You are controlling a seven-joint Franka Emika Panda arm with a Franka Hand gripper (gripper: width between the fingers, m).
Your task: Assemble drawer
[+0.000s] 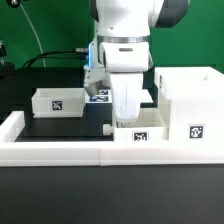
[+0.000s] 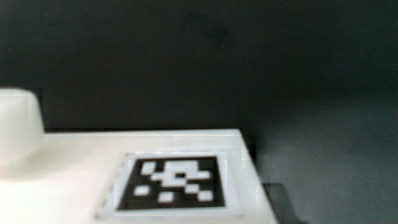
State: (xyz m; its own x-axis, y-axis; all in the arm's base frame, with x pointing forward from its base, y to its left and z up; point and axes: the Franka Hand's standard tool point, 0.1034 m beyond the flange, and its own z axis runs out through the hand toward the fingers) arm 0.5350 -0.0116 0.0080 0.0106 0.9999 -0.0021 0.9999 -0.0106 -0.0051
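The Panda arm (image 1: pixel 125 30) reached straight down over the black table (image 1: pixel 60 125), its gripper (image 1: pixel 127 118) hanging at the left end of one small tray (image 1: pixel 140 135) of the drawer. This tray sat against the long border wall (image 1: pixel 60 150), just beside the big housing (image 1: pixel 190 100) on the exterior view's right. The second tray (image 1: pixel 58 102) stood well apart, toward the exterior view's left, and the marker board (image 1: pixel 100 97) lay behind the arm. The wrist view showed a white surface bearing a square tag (image 2: pixel 175 182) (which part it belonged to could not be told). Whether the fingers were spread or pressed together could not be told from either view.
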